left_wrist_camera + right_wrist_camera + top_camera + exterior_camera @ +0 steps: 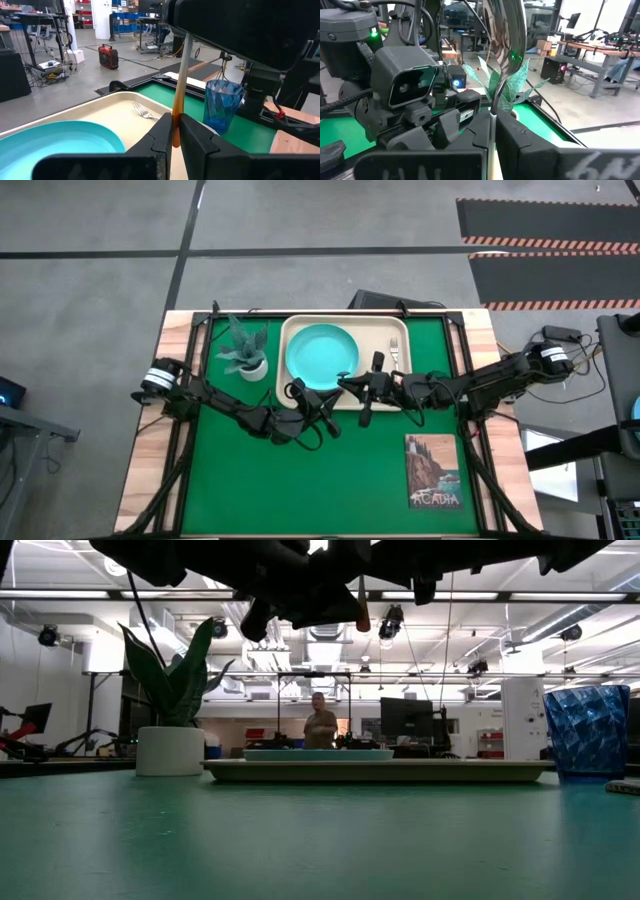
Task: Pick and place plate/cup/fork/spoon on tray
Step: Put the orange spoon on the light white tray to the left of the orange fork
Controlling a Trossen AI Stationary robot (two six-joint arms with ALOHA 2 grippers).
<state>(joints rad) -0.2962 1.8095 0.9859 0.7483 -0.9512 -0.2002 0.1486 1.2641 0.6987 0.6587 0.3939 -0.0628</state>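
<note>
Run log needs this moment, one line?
left hand: shut on orange-handled metal spoon | right hand: same | on beige rectangular tray: turquoise round plate, silver fork

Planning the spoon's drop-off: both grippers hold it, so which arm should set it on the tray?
Probably right. The right gripper holds the spoon over the plate's near right edge; the left gripper is by the plate.

Left gripper [325,402] and right gripper [352,387] clamped shut, meeting mid-table, arms extended inward
</note>
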